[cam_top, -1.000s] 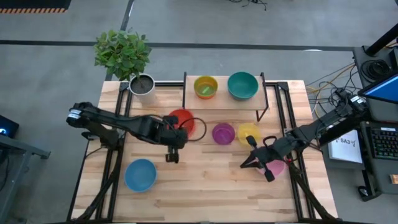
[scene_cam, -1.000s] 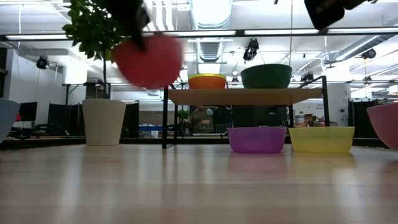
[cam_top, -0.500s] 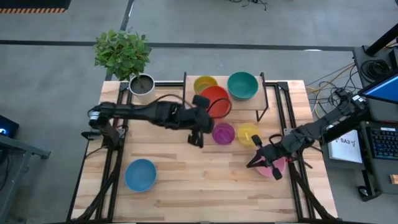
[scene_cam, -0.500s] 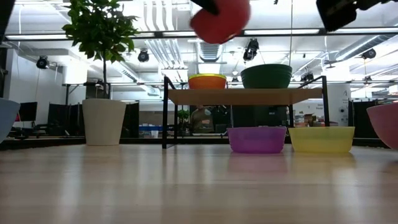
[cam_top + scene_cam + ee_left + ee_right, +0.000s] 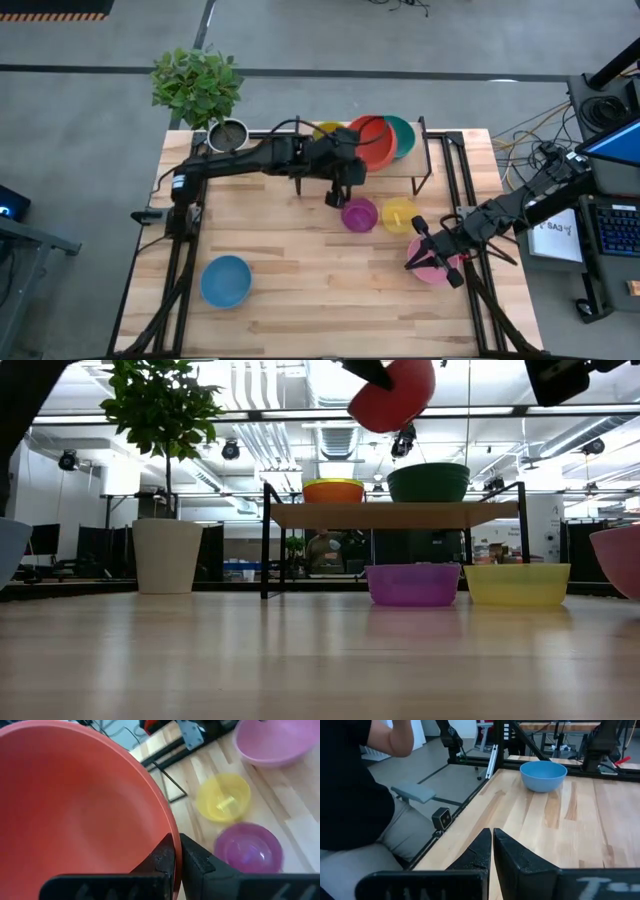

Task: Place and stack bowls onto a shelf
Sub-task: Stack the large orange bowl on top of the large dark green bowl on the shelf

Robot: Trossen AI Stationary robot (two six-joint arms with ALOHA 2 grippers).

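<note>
Fingers (image 5: pixel 165 857) of our left gripper (image 5: pixel 352 160) are pinching the rim of the red bowl (image 5: pixel 372 142), one on each face of the wall, and we are holding it in the air above the shelf (image 5: pixel 395 514), partly over the teal bowl (image 5: pixel 402 134) as seen from overhead. In the low view the red bowl (image 5: pixel 393 393) is hanging clear above the teal bowl (image 5: pixel 428 482), which is sitting on the shelf beside the orange-and-yellow stack (image 5: pixel 333 490). On the table, the purple bowl (image 5: pixel 359 214) and yellow bowl (image 5: pixel 399 214) are sitting side by side in front of the shelf, and the blue bowl (image 5: pixel 225 281) is resting well apart. Our right gripper (image 5: pixel 425 252) is waiting with its fingers (image 5: pixel 481 851) pressed together, empty, over the pink bowl (image 5: pixel 437 268).
</note>
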